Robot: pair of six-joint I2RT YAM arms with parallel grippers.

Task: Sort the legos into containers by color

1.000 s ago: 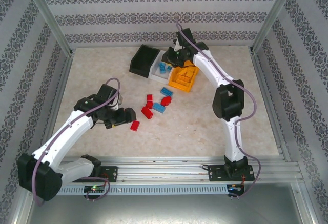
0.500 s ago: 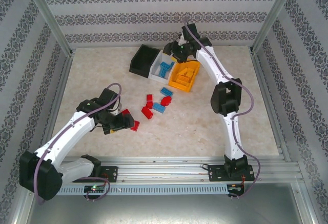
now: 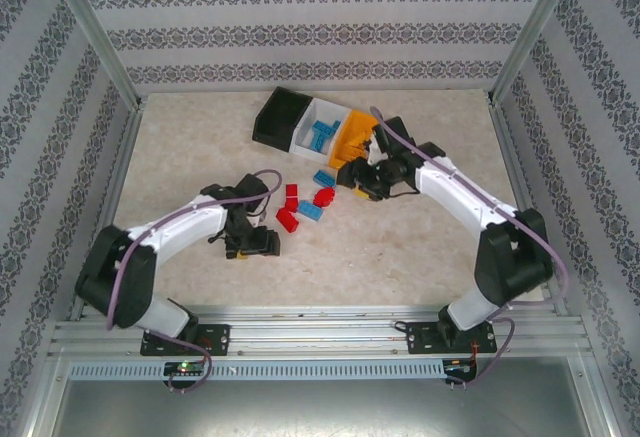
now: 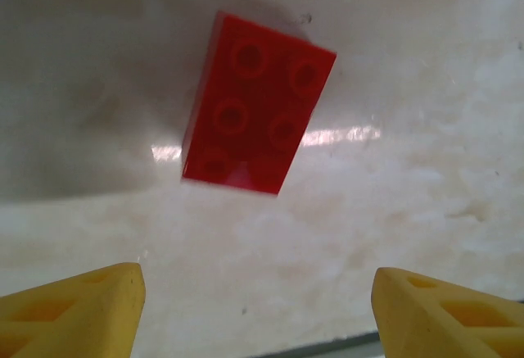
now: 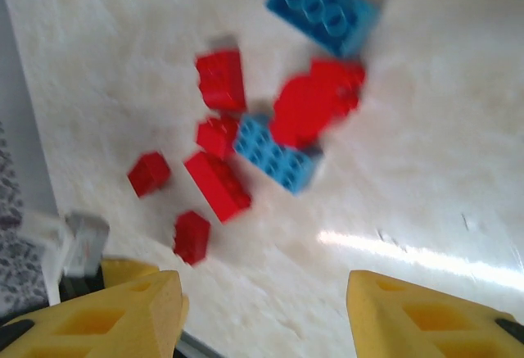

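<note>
Gaping empty, left tool faces one red brick; right tool, likewise spread, a red-and-blue cluster.

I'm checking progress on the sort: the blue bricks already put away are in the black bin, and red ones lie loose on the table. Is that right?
Not quite. The top external view shows the blue bricks in the white bin, not the black bin. Red bricks do lie loose on the table.
</note>
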